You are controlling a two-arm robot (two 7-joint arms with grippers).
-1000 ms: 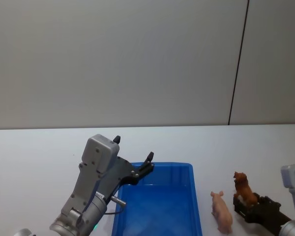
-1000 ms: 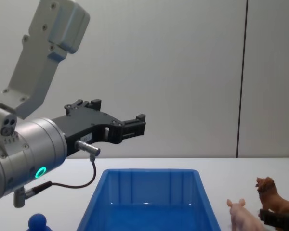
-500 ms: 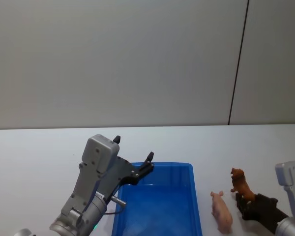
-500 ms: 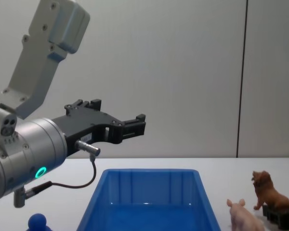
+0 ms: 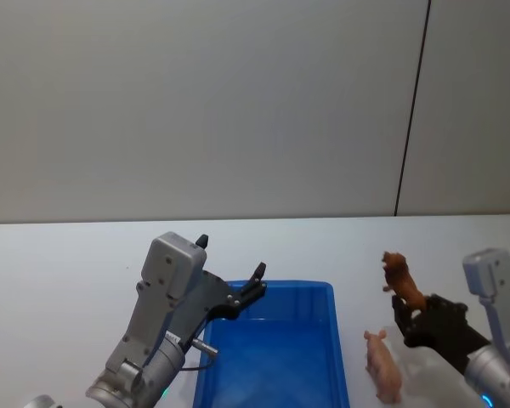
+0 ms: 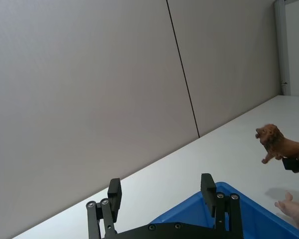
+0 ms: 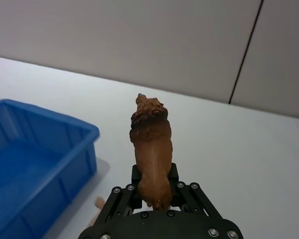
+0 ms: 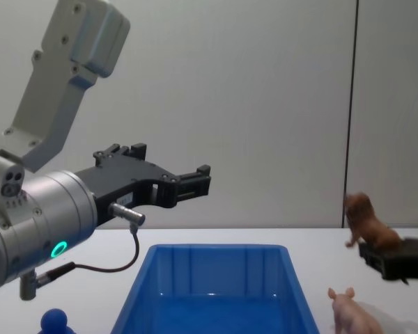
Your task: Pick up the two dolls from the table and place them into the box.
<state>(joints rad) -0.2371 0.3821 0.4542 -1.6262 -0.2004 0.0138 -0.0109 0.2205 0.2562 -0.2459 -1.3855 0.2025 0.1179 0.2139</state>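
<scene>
Right gripper (image 5: 405,308), clamped on hindquarters of lion (image 5: 397,274), holds it aloft right of box (image 5: 289,286); pig (image 5: 383,367) on table (image 5: 68,272) beside box's right wall. Left gripper (image 6: 160,185), fingers apart, hovers at box's left rim. Risk: rear-end grip lets lion pivot, drop short of box.
</scene>
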